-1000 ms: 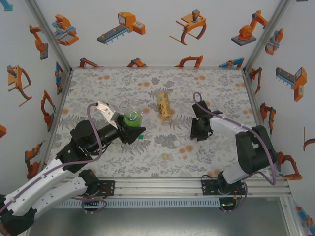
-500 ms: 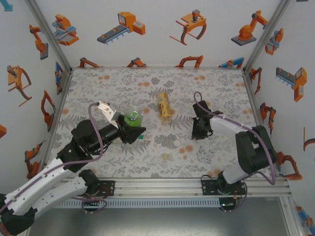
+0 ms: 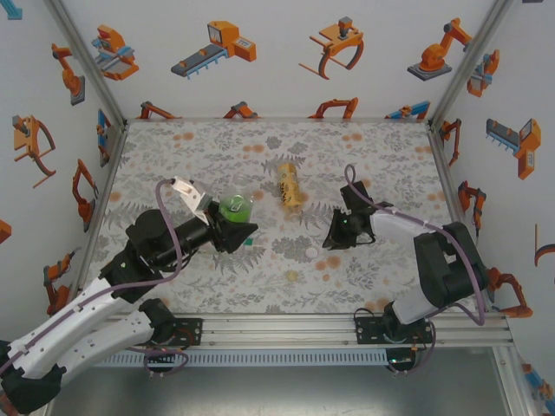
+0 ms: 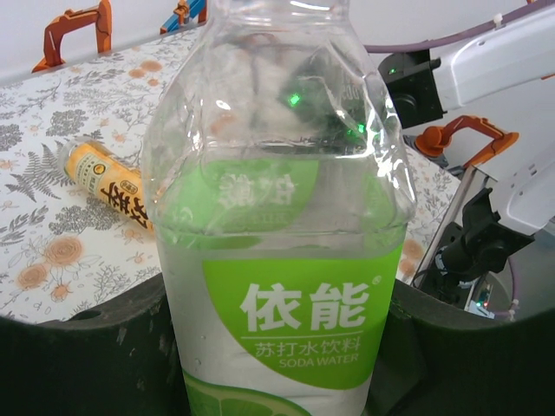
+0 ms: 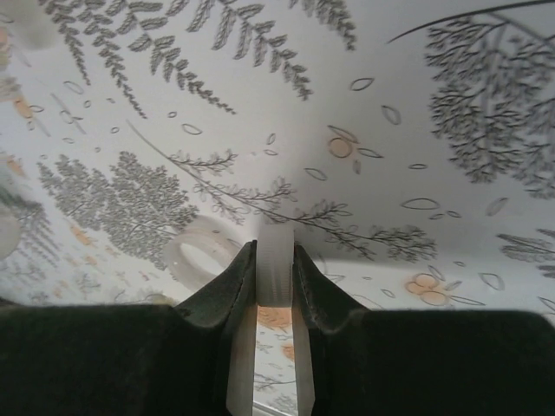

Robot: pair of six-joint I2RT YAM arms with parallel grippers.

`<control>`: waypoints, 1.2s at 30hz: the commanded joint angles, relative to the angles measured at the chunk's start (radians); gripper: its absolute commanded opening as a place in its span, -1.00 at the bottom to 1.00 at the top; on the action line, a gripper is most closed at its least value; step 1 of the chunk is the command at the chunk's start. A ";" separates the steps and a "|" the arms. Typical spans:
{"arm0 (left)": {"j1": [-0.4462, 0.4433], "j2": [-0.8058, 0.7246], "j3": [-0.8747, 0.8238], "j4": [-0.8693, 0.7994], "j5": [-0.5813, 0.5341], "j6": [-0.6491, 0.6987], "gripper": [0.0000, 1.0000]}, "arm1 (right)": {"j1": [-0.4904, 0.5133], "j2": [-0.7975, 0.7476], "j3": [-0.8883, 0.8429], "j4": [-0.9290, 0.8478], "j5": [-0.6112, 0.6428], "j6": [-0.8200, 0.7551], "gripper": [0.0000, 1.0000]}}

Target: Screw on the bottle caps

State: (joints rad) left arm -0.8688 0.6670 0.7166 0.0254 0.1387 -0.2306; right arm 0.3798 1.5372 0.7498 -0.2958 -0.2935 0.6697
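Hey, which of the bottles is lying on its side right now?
The amber-yellow bottle lies flat on the table; the clear green-labelled bottle stands upright, held in the left gripper.

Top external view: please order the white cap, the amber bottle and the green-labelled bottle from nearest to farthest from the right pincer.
From the right pincer:
1. White cap, on the table just left of it.
2. Amber bottle, lying farther back and left.
3. Green-labelled bottle, farthest left, held by the left pincer.
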 commanded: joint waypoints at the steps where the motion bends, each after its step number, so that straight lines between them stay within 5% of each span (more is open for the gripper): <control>1: 0.007 -0.010 0.041 -0.008 0.006 0.029 -1.00 | -0.007 -0.008 -0.037 0.069 -0.077 0.063 -0.64; 8: 0.006 -0.004 0.040 -0.016 0.051 0.024 -1.00 | -0.042 0.003 -0.093 0.126 -0.145 0.093 -0.63; 18: 0.007 -0.038 0.004 0.007 0.031 -0.006 -1.00 | -0.109 0.023 -0.118 0.091 -0.138 0.086 -0.35; 36: 0.005 0.002 0.013 0.010 0.001 -0.082 -1.00 | -0.129 -0.118 -0.032 -0.259 0.140 -0.083 -0.15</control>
State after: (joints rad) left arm -0.8688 0.6712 0.7235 0.0139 0.1558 -0.2859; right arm 0.2584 1.4372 0.6937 -0.4156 -0.2913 0.6510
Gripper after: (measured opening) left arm 0.545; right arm 0.423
